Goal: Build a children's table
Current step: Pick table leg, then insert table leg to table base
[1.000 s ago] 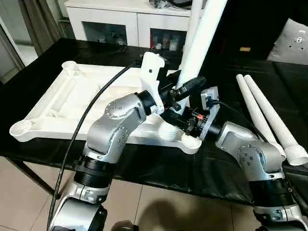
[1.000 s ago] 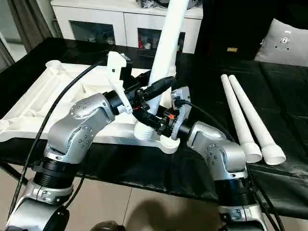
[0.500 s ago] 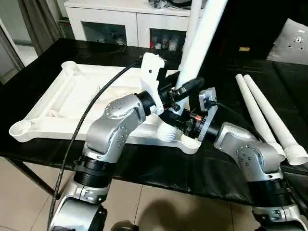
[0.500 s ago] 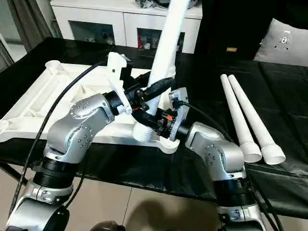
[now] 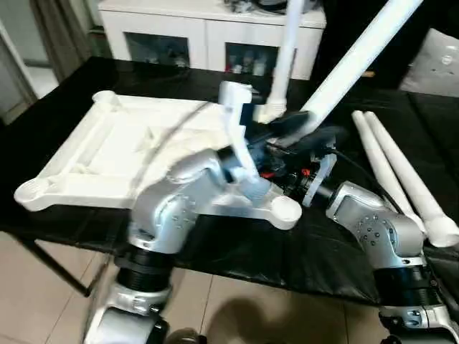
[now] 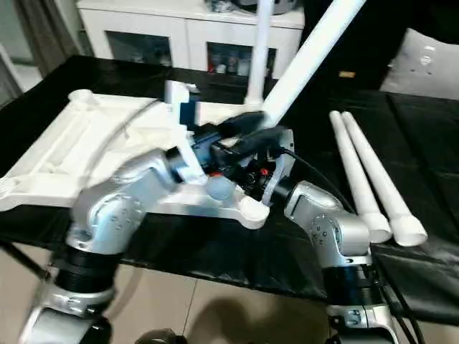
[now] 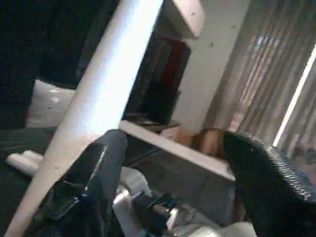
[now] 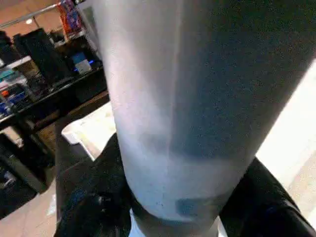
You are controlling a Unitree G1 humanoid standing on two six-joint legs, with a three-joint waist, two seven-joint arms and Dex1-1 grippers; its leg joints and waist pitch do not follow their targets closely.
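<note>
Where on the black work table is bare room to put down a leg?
Free: the black cover right of the two lying white tube legs, and the strip between the white ribbed top and the cabinet. Crowded: the near right socket, around both claws.

Black-covered table with the parts laid on it.

The table is covered by a glossy black sheet that hangs over the near edge, above a tiled floor. On its left half a white top is laid underside up, its ribs and round corner sockets exposed; the near corners reach close to the table's front edge. On the right half two white legs are laid side by side, closest together at their far ends, wide ends toward the front edge, well apart from the top. At the far right a pale cushion is seen at the table's back.
</note>
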